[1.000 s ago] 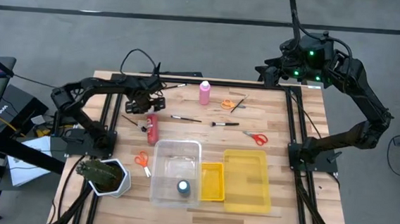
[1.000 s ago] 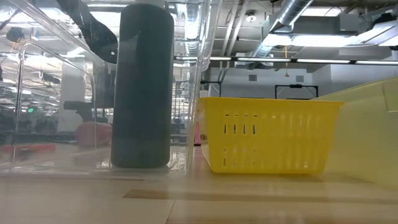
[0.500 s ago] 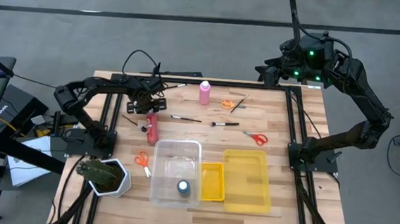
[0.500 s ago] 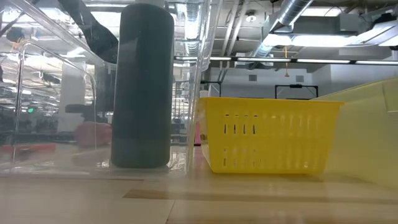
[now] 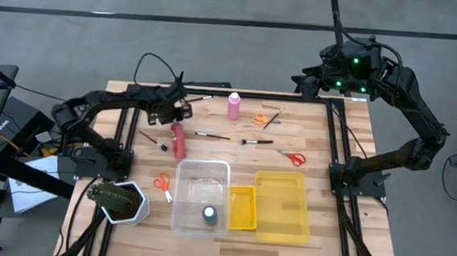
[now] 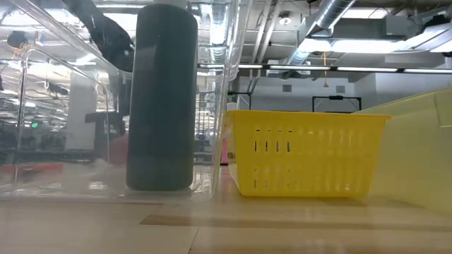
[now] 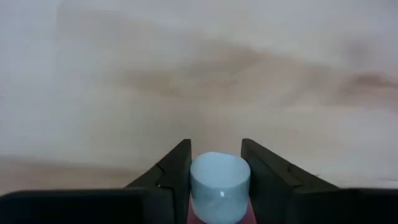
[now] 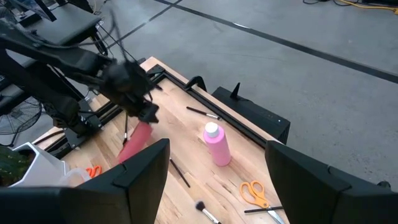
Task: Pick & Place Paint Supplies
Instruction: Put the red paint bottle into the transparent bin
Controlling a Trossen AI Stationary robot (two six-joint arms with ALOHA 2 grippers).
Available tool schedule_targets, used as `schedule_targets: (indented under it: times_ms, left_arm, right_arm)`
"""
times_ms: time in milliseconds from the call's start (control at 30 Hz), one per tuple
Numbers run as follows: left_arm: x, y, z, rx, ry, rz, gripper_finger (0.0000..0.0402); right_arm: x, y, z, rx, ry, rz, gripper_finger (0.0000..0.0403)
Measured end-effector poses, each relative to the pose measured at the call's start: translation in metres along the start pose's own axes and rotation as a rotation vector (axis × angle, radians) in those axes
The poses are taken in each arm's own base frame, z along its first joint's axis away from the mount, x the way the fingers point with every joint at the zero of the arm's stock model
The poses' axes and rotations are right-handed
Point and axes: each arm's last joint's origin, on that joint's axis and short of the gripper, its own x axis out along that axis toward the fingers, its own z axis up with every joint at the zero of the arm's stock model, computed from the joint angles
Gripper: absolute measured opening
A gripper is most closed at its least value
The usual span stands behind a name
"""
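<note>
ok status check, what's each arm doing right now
Left end effector shut on red paint bottle, lifting it. Right end effector open, parked high off the table's far right corner. Nothing in the way.

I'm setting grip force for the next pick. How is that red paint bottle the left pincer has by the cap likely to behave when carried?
The red paint bottle is held only at its white cap by the left pincer, so its long body will probably swing or pivot. The cap looks smooth and round, so it may slip. Being cylindrical, it would likely roll if dropped.

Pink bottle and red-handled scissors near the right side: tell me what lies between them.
In the high view, between the pink bottle and the red-handled scissors lie orange-handled scissors and thin paintbrushes.
</note>
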Motion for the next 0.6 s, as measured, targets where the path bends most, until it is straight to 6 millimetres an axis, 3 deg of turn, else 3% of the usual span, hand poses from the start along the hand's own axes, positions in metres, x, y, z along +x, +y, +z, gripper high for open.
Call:
schedule_targets:
  times_ms: [200,367,467,600]
  left_arm:
    - [-0.054,-0.015,0.009,0.156,-0.331,-0.239,0.0111]
    - [-0.091,-0.030,0.001,0.382,-0.630,-0.316,0.0111]
    - [-0.102,-0.038,-0.008,0.447,-0.755,-0.299,0.0111]
    - [-0.100,-0.046,-0.023,0.503,-0.810,-0.229,0.0111]
  right_arm:
    - [0.000,0.000,0.000,0.001,-0.001,-0.002,0.0260]
    - [0.000,0.000,0.000,0.001,-0.001,-0.002,0.0260]
    - [0.000,0.000,0.000,0.001,-0.001,-0.002,0.0260]
    - [0.000,0.000,0.000,0.001,-0.001,-0.002,0.0260]
